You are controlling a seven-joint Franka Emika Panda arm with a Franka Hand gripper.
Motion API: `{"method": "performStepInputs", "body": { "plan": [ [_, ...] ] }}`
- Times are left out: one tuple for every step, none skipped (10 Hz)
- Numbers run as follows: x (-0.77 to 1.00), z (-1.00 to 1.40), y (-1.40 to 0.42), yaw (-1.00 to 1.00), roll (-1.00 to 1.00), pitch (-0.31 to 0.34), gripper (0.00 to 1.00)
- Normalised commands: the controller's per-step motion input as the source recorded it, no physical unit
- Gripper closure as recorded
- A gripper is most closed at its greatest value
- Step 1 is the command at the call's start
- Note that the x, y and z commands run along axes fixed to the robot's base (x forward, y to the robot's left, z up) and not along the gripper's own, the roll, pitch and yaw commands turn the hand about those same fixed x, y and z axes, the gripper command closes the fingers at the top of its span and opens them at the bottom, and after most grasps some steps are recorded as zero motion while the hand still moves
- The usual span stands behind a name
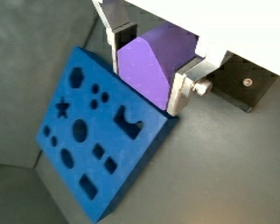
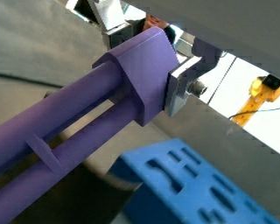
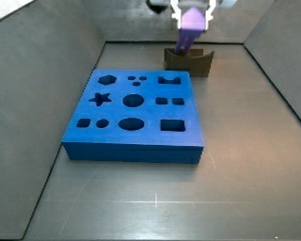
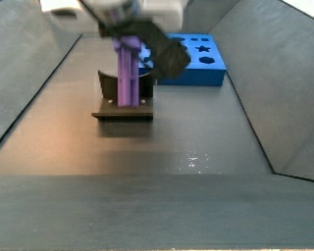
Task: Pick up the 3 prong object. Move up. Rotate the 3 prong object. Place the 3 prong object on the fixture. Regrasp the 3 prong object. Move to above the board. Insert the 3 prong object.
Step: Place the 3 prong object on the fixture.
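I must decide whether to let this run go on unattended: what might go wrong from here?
The gripper holds the 3 prong object only at its top end, right above the fixture. The long piece might tilt between the jaws as it is set down. If it lands off the fixture's scoop, it may topple toward the board, spoiling the regrasp.

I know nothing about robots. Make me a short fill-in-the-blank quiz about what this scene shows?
1. The gripper is shut on the ____ 3 prong object.
2. The gripper holds it above the dark ____, not the board.
3. The board's colour is ____.

Missing words: purple; fixture; blue
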Motion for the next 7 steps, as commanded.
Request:
{"method": "performStepInputs", "body": {
  "plan": [
    [0.1,-0.91,0.07,-0.06,-0.05,-0.095,1.0],
    [0.08,-0.65,0.05,-0.03,-0.05,-0.092,1.0],
    [0.06,-0.53,0.11,-0.01,-0.03,-0.105,1.0],
    [0.05,-0.51,0.11,-0.01,-0.03,-0.102,1.0],
    [0.05,-0.51,0.11,0.0,-0.03,-0.101,1.0],
    [0.05,-0.51,0.11,0.01,-0.03,-0.099,1.0],
    [0.05,-0.52,0.11,0.02,-0.03,-0.096,1.0]
  ]
}}
